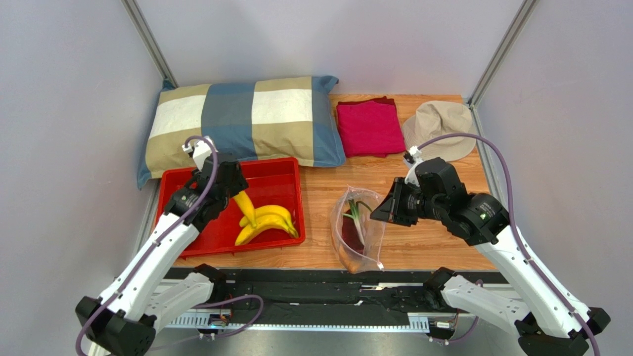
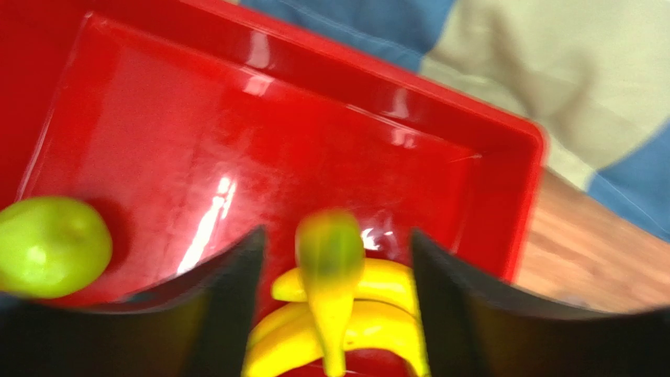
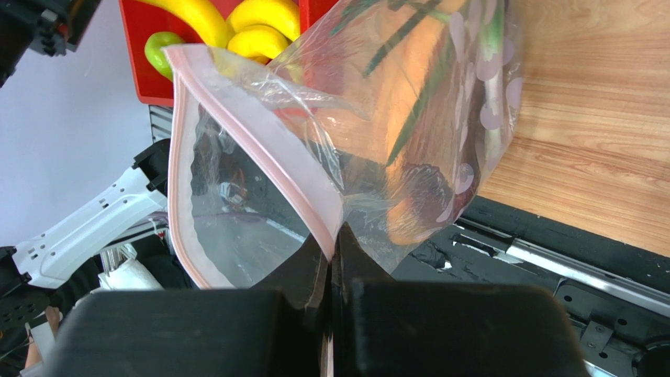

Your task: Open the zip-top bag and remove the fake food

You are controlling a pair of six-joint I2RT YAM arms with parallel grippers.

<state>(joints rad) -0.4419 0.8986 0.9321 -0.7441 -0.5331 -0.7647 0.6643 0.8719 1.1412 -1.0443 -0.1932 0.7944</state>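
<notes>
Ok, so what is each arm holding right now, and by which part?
The right gripper pinches the zip-top bag by its pink zip strip at the mouth. The left gripper holds nothing; its jaws stand apart around a banana.

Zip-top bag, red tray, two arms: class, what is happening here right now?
The right gripper is pinched shut on the zip-top bag at its pink rim, and the bag's mouth is open. An orange piece and green bits are inside it. The left gripper hangs open over the red tray, where the yellow bananas and a green fruit already lie. The emptying looks partly done.
</notes>
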